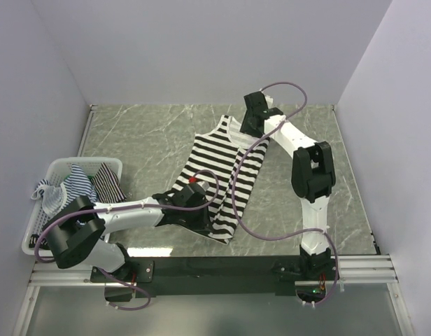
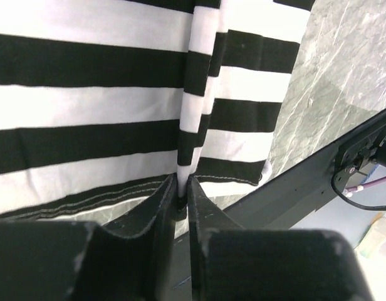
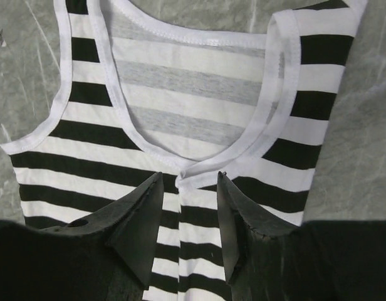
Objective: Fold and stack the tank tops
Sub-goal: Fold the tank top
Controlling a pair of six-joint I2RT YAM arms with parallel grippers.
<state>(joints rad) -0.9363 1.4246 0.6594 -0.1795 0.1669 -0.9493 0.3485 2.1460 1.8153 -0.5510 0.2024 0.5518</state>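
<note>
A black-and-white striped tank top (image 1: 222, 168) lies spread on the grey table, neck at the far side, hem near the arms. My left gripper (image 1: 194, 210) is at the hem and is shut on a pinched fold of its cloth (image 2: 183, 157); the jaws meet on the fold in the left wrist view (image 2: 182, 188). My right gripper (image 1: 254, 129) is over the neckline, open; its fingers (image 3: 149, 207) straddle a crease at the bottom of the white neck binding (image 3: 187, 169). Thin blue-and-white striped tops (image 1: 79, 180) lie in the basket at left.
A white mesh basket (image 1: 40, 231) stands at the left edge of the table with several tops in it. The black rail (image 1: 222, 266) carrying the arm bases runs along the near edge. White walls close in the left, back and right.
</note>
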